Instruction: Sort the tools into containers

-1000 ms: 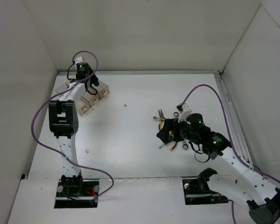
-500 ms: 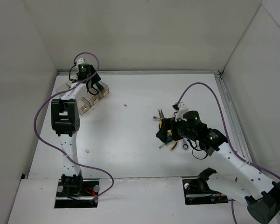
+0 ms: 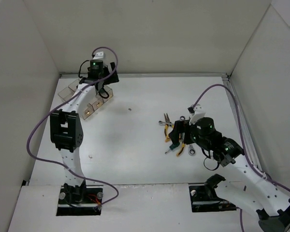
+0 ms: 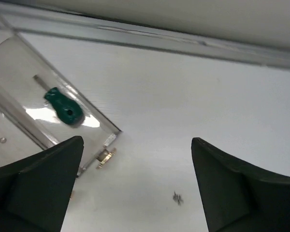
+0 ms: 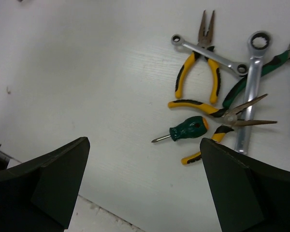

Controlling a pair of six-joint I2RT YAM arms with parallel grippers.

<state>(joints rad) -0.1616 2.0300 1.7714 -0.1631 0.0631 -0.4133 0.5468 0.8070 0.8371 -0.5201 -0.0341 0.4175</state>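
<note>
From above, the left gripper (image 3: 102,83) was seen over the row of clear containers (image 3: 87,112) at the far left, and the right gripper (image 3: 176,131) over the heaped tools (image 3: 189,151). In the left wrist view, its fingers (image 4: 38,188) were spread wide with nothing between them, and a green-handled screwdriver (image 4: 64,105) was seen lying inside one bin (image 4: 19,67). In the right wrist view, the jaws were likewise parted and empty, while a second screwdriver (image 5: 186,129), yellow-handled pliers (image 5: 198,72) and silver wrenches (image 5: 251,92) were seen lying loose on the table (image 5: 87,72).

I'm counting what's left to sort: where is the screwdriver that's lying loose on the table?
The screwdriver lies right of centre in the right wrist view, tip pointing left, between the spread handles of yellow-handled pliers, left of a silver wrench.
</note>
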